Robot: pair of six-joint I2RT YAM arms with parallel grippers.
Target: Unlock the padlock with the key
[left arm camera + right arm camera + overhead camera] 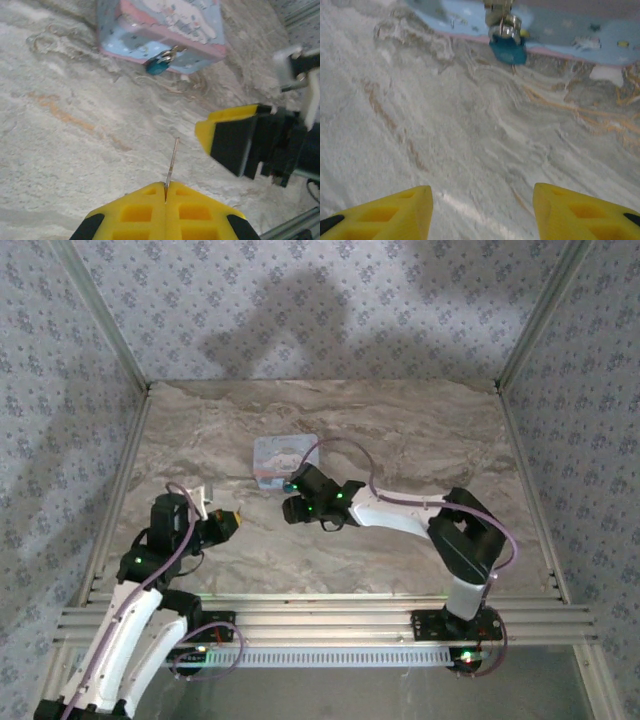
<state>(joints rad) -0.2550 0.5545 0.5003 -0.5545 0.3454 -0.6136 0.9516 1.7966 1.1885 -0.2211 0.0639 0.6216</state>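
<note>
My left gripper (165,186) pinches the thin key (173,159). My right gripper (482,200) is spread above a beige, marble-patterned table (400,440). The padlock (507,47) hangs on the pale blue tin (165,20) near the table's middle. Grey patterned walls (300,300) enclose it.

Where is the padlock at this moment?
The padlock hangs from the clasp on the side of the pale blue tin, top centre in both wrist views, ahead of the open right claw.
</note>
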